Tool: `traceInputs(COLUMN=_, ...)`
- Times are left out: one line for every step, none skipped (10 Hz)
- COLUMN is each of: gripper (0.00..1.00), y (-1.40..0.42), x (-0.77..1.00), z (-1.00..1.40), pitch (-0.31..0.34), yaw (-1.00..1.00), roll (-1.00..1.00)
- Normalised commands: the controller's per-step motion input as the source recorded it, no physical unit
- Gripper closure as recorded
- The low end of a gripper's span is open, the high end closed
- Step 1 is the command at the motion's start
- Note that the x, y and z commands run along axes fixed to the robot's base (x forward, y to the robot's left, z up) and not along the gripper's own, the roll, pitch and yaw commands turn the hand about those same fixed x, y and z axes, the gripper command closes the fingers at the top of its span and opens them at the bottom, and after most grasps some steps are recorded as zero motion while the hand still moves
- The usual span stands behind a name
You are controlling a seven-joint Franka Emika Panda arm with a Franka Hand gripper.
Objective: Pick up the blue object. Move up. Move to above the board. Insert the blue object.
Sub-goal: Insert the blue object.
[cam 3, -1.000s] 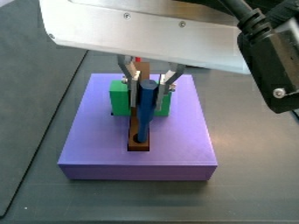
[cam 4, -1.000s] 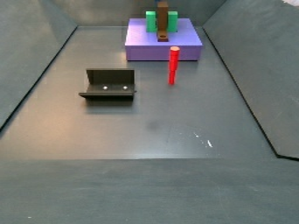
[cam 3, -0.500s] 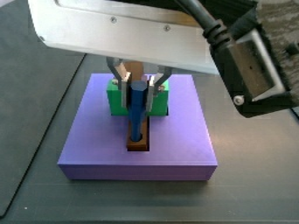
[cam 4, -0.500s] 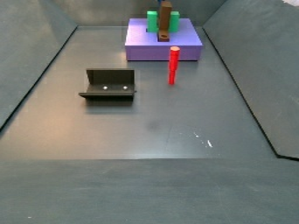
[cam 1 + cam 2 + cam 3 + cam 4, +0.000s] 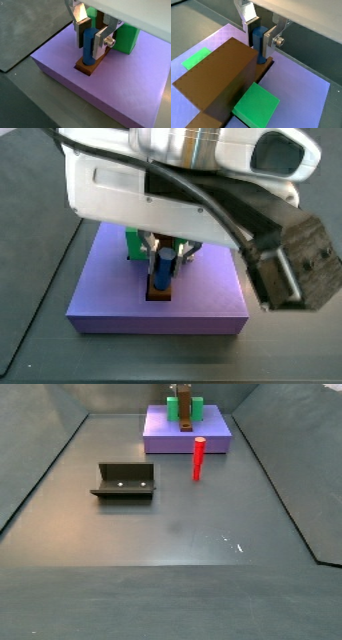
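One blue object (image 5: 88, 44) upright, long axis vertical, gripper (image 5: 92, 36) jaws clamped on it, lower end at board (image 5: 87, 65)

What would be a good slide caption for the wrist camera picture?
The gripper holds the blue object upright, its lower end at the board on the purple slab.

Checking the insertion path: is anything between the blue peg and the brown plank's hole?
Nothing visible. The end effector holds the blue peg upright, its lower end at the brown plank on the purple slab; the hole itself is hidden.
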Motion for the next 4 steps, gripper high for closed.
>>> traceInputs(gripper=1.00, y=-0.10, x=-0.01, z=-0.52, pitch=0.039, yaw=-0.01, roll=0.23)
traceInputs(gripper=1.00, y=0.00, x=0.00, z=0.00, pitch=0.034, yaw=0.00, roll=0.00)
traceInputs(gripper=1.00, y=0.00, x=0.00, z=0.00, pitch=-0.007, yaw=0.00, roll=0.00)
traceInputs(gripper=1.00, y=0.00, x=0.00, z=0.00, pitch=0.000, yaw=0.00, roll=0.00)
